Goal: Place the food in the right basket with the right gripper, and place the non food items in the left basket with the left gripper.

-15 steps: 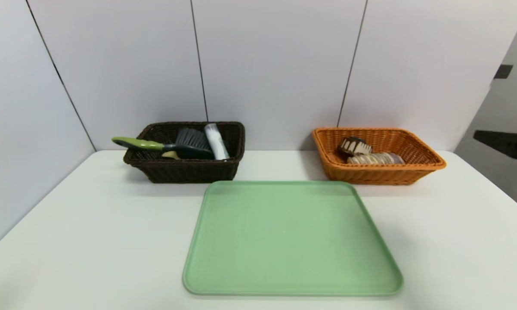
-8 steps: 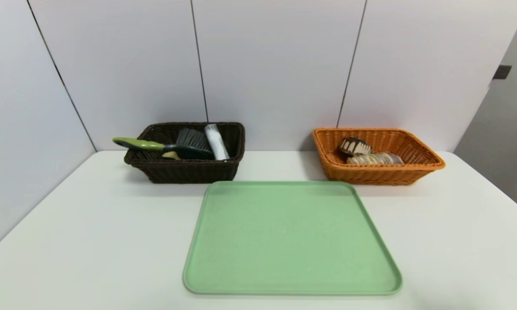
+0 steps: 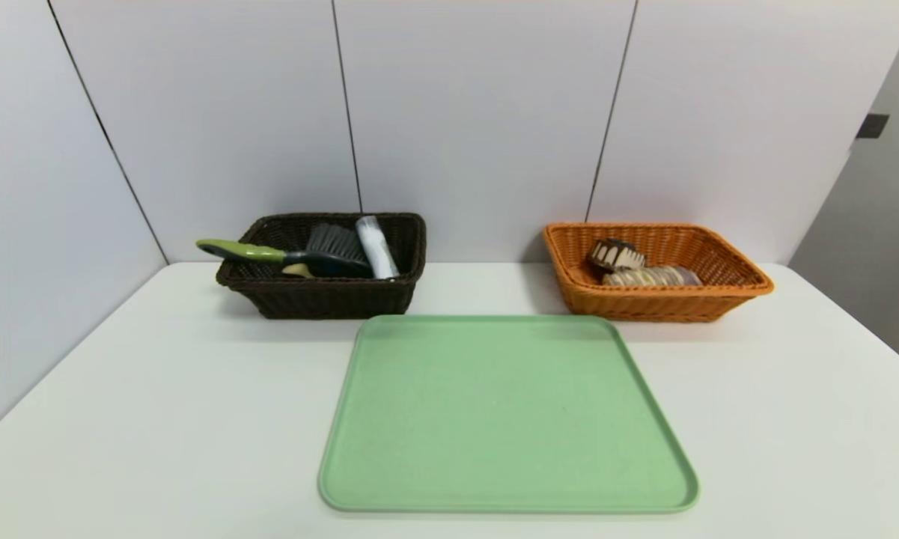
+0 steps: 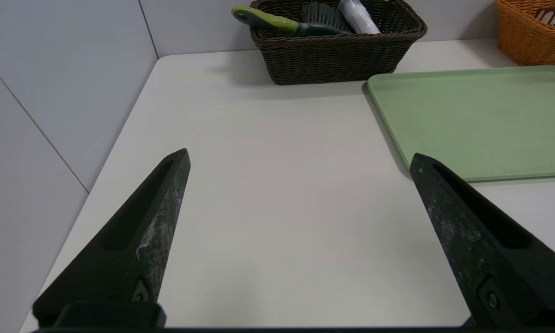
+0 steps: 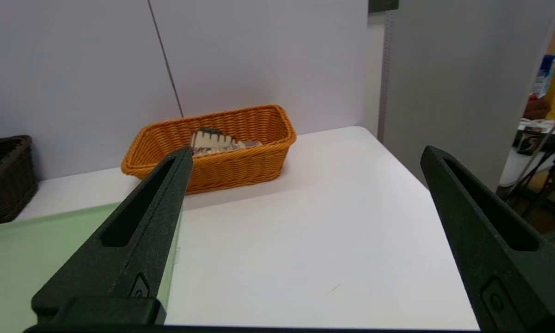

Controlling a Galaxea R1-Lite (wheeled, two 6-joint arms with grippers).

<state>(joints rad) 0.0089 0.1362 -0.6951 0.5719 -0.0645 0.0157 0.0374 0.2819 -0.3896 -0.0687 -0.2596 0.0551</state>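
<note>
- Looking down from the head cam, I saw the brush [image 3: 284,254], the white bottle [image 3: 376,245] and a bit of the spoon [image 3: 296,269] all lying in the dark basket [image 3: 322,296] at the back left of the table [image 3: 157,419].
- Cake wedge [image 3: 615,254] and the braided loaf [image 3: 653,276] were sitting in the orange basket [image 3: 659,303], back right.
- Green tray [image 3: 505,419] sat bare in front, between the two baskets.
- Left gripper [image 4: 300,157] hung over the table beside the tray, jaws spread wide, holding nothing.
- Right gripper [image 5: 305,155] was the same: wide open, nothing in it, pointed toward the orange basket.
</note>
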